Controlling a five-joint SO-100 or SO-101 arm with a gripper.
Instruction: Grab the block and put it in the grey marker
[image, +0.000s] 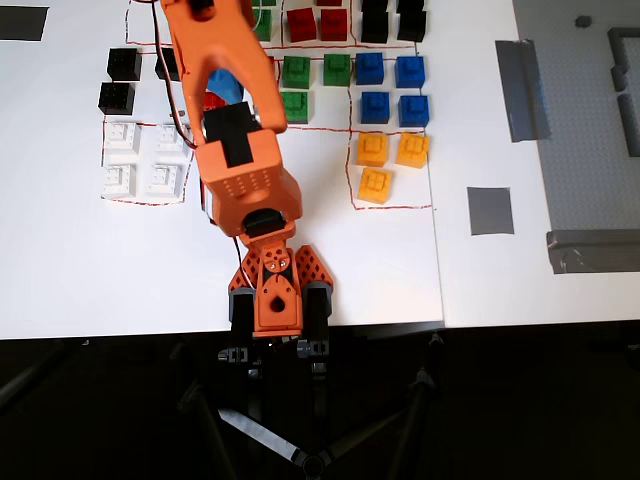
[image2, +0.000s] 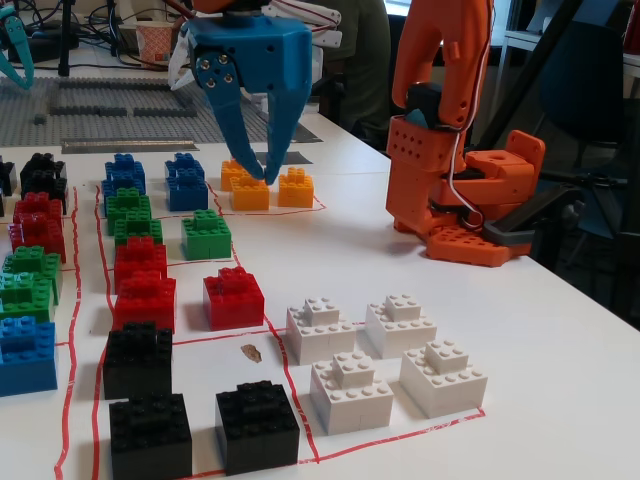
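Several red blocks stand in the fixed view; the nearest lone one sits just left of the white blocks. In the overhead view it peeks out from under the orange arm. My blue gripper hangs well above that block, tips pointing down. The fingertips meet and hold nothing. In the overhead view the arm hides most of the gripper; only a bit of blue shows. The grey marker is a flat square patch far to the right in the overhead view, past the yellow blocks. I can make it out in the fixed view.
Groups of blocks fill the red-lined fields: black, white, green, blue, yellow, more red. Long grey tape strips and a grey baseplate lie right. The arm base stands at the table's front edge.
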